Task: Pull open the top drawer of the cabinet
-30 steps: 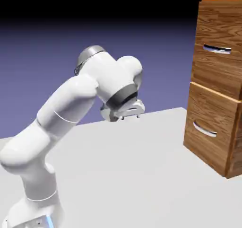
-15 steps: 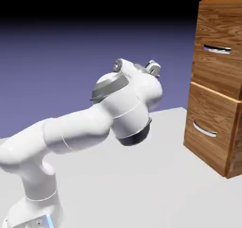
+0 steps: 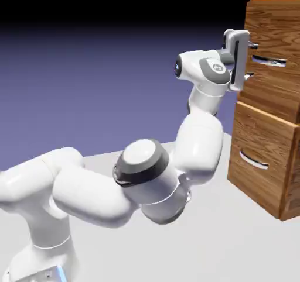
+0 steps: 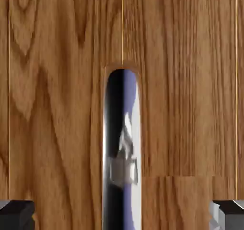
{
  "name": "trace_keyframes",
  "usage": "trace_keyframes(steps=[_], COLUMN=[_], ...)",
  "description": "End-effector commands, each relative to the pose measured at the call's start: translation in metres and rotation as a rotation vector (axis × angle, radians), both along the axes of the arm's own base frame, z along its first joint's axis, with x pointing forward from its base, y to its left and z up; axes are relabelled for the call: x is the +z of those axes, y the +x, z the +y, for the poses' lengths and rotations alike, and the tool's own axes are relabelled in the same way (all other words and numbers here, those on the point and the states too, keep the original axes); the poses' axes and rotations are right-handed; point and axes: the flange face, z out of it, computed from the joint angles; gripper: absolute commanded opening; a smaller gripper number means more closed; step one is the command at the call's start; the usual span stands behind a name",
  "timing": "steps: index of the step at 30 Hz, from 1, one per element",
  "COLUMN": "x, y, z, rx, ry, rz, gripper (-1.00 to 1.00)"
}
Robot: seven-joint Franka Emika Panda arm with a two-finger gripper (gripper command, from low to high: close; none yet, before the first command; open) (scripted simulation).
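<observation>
The cabinet stands at the exterior view's right, a tall brown wood-grain box. Its top drawer carries a curved silver handle. My gripper is raised to that handle's left end, fingers pointing at the drawer front, one above and one below the bar. The hand view is filled by the top drawer's wood, with the silver handle running up from the bottom edge between my two grey fingertips, which stand wide apart. The gripper is open and grips nothing.
The lower drawer with a like silver handle sits below the top one. My arm's elbow and forearm stretch over the grey table close to the cabinet's left face.
The arm has swung up and to the right, from the middle of the table to the top drawer's front. The hand now points at the handle. The jaws have stayed open.
</observation>
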Motion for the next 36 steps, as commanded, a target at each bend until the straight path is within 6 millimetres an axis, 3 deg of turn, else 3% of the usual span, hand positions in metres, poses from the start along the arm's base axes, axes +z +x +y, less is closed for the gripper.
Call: trace_keyframes(steps=[1, 4, 5, 8, 17, 32, 33, 34, 36], x=[0.0, -0.001, -0.001, -0.001, -0.001, -0.001, -0.001, -0.001, 0.0], y=[0.009, 0.032, 0.032, 0.016, -0.068, -0.247, -0.247, -0.247, -0.278], z=[0.0, 0.0, 0.0, 0.0, 0.0, 0.0, 0.0, 0.0, 0.0], rx=[0.0, 0.0, 0.0, 0.0, 0.0, 0.0, 0.0, 0.0, 0.001], ry=[0.0, -0.001, -0.001, -0.001, -0.001, -0.001, -0.001, -0.001, 0.001], rz=[0.0, 0.0, 0.0, 0.0, 0.0, 0.0, 0.0, 0.0, 0.0], gripper=[0.0, 0.0, -1.0, -1.0, -1.0, -1.0, 1.0, 1.0, 1.0])
